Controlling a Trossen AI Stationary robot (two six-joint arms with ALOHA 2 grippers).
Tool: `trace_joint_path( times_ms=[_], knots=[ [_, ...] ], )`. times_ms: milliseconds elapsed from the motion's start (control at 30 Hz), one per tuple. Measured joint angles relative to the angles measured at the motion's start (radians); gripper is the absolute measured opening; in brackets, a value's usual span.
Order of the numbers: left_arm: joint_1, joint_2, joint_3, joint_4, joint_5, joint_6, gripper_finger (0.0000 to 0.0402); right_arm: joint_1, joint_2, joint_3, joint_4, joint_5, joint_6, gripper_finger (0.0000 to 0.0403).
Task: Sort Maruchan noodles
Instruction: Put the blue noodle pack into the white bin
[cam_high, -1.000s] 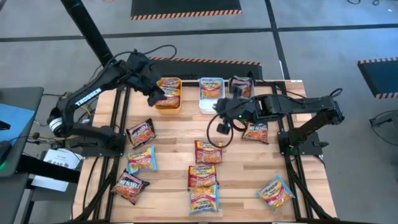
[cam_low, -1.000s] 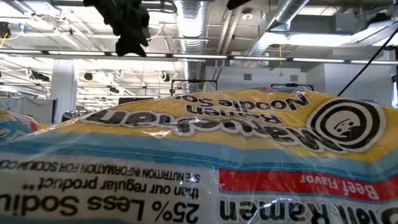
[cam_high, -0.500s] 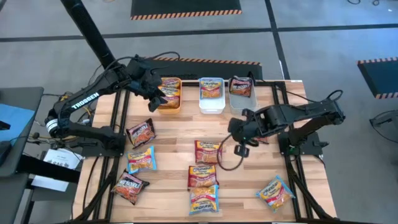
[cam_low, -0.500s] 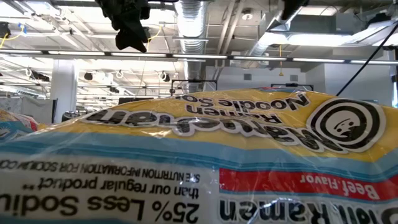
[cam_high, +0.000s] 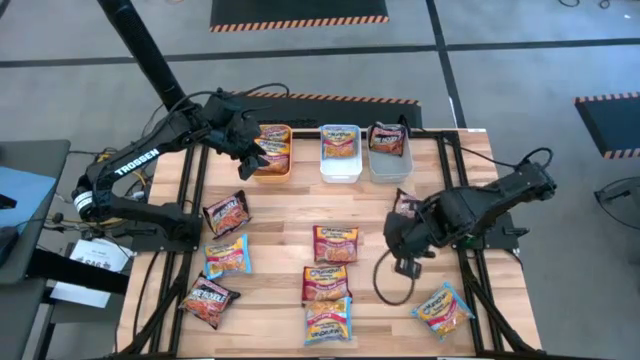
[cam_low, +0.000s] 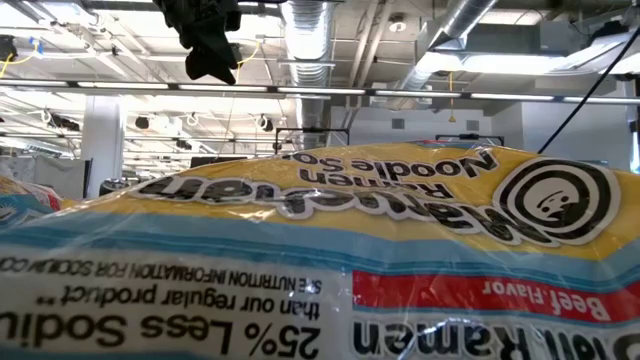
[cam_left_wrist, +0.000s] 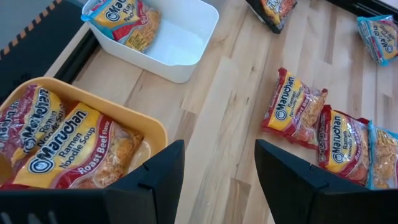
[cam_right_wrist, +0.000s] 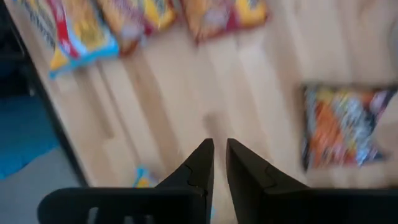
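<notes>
High view first: I count eight Maruchan noodles (cam_high: 336, 243) loose on the table (cam_high: 280, 215): three off to the left, three stacked down the middle, one blue by the right corner, and one dark packet (cam_high: 405, 203) half hidden under my right arm. More sit in the three bins: the orange bin (cam_high: 271, 150) just beside my left gripper (cam_high: 252, 152), the white bin (cam_high: 340, 153) next along, the grey bin (cam_high: 387, 151) farthest. My left gripper hangs partly open, empty. My right gripper (cam_high: 399, 238) hovers over bare wood beside the middle packets, fingers almost pressed together, holding nothing. In the low view one packet (cam_low: 320, 260) blocks about the lower half.
</notes>
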Motion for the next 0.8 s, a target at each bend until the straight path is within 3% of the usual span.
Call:
trace_joint_path(
  times_ms=[167, 433, 600, 800],
  knots=[
    [0.0, 0.0, 0.0, 0.0, 0.0, -0.001, 0.0181, 0.09, 0.023, -0.005, -0.063, -0.074, 0.147, 0.0096],
    [0.0, 0.0, 0.0, 0.001, 0.0, -0.008, 0.0181, 0.231, 0.083, -0.078, -0.05, -0.204, 0.329, 0.0176],
    [0.0, 0.0, 0.0, 0.001, 0.0, -0.011, 0.0181, 0.301, 0.099, -0.154, 0.068, -0.261, 0.433, 0.0212],
    [0.0, 0.0, 0.0, 0.002, 0.0, -0.019, 0.0181, 0.383, 0.097, -0.271, 0.274, -0.303, 0.542, 0.0219]
  ],
)
